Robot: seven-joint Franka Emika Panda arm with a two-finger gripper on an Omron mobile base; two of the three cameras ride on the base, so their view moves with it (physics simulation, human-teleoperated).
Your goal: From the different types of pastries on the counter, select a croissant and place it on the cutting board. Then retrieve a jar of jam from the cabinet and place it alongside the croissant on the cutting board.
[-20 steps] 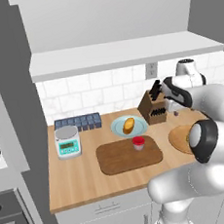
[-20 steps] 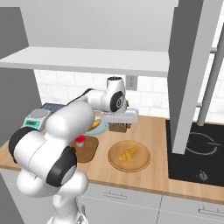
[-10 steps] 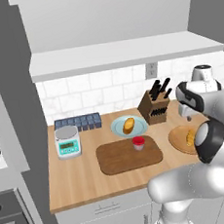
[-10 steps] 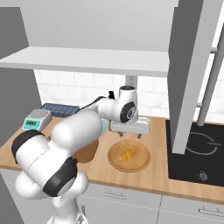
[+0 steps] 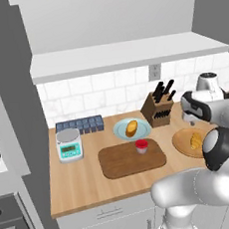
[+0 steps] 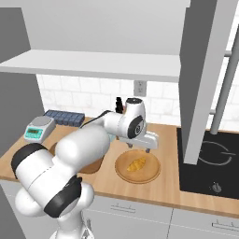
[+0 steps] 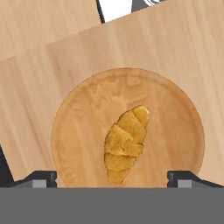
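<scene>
Golden-yellow and ridged, the crescent croissant (image 7: 124, 143) lies near the middle of the round tan wooden plate (image 7: 78, 109) on the desk (image 7: 39, 26), directly below the tool (image 7: 111, 178), whose tips stand wide apart and hold nothing.

Kitchen interior: a white tiled backsplash (image 5: 99, 95) bearing a wall outlet (image 6: 139, 87) runs behind a light wooden desk (image 5: 78, 183) set over pale grey drawer fronts (image 5: 112, 214). A pale wall unit with a thick flat bottom slab (image 5: 125, 57) spans the wall above, with a plain grey wall (image 5: 101, 15) over it. A tall dark grey unit (image 6: 205, 70) stands beside a black cooktop (image 6: 210, 163) (lighting is even and diffuse).
</scene>
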